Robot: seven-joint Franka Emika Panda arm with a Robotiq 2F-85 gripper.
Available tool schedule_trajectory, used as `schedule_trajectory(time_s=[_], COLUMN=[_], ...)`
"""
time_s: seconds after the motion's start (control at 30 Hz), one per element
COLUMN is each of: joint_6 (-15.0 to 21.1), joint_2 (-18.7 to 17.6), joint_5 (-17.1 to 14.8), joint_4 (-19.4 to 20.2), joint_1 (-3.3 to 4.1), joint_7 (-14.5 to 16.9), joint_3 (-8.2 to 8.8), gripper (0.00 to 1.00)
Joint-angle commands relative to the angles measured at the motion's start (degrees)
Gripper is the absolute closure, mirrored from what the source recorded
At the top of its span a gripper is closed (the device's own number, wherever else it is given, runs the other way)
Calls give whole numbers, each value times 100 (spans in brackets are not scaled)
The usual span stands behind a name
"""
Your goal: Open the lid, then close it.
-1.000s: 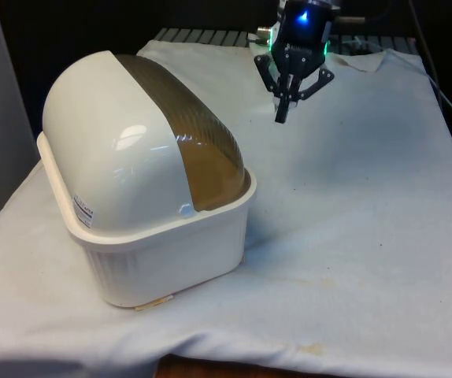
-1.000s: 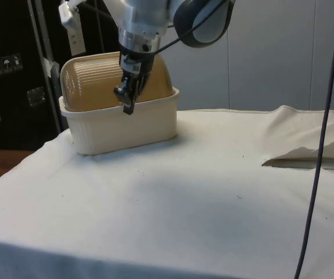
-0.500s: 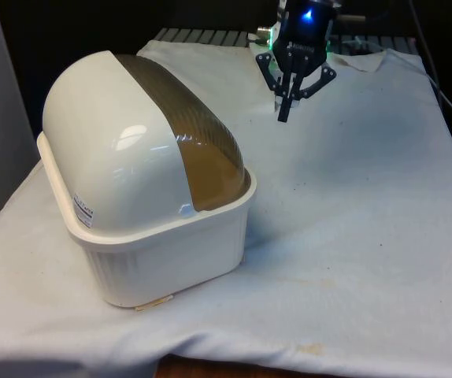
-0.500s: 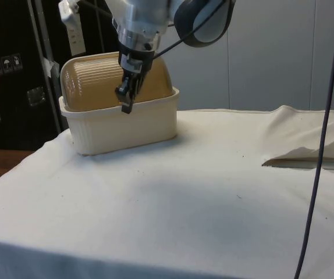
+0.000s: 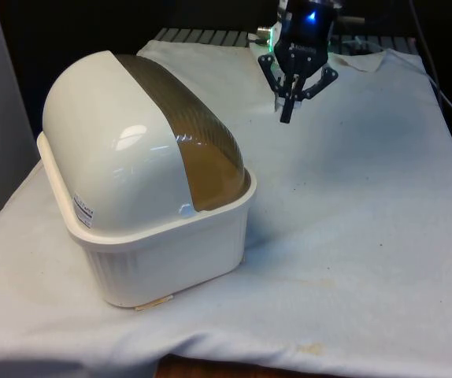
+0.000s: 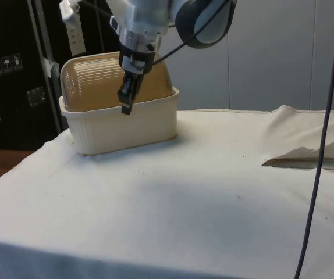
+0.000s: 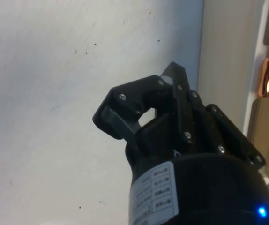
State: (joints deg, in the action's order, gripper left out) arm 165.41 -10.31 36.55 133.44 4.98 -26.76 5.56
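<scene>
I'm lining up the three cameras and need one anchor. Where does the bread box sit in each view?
Front view: the bread box stands toward the front view's left, brown lid closed.
Side view: it stands at the table's far end, behind the gripper.
Wrist view: its cream wall runs along one edge, with a copper-coloured handle.
Shared landmark: the gripper, hanging above the cloth.

The front view looks down the length of the bench [image 5: 368, 236] from its near end, slightly raised, with the bread box [image 5: 143, 189] close at the front view's left. The side view sits low at a bench edge, looking across the cloth toward the same box [image 6: 117, 116]. The wrist view hangs close above the cloth beside the box [image 7: 228, 65], the gripper [image 7: 172, 89] before it.
</scene>
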Motion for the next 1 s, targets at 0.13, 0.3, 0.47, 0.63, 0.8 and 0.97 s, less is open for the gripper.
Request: schedule_trajectory(time_s=[0.13, 0.3, 0.47, 0.63, 0.8, 0.97], joint_6=[206, 315, 292, 447, 464, 504], joint_2=[160, 286, 327, 321, 309, 275], joint_5=[11, 17, 0, -11, -11, 6], joint_4=[281, 464, 504, 556, 556, 544], joint_1=[-52, -57, -52, -63, -63, -63], joint_7=[218, 309, 458, 756, 917, 1163], joint_3=[40, 103, 138, 132, 126, 132], gripper=[100, 100, 100, 100, 100, 100])
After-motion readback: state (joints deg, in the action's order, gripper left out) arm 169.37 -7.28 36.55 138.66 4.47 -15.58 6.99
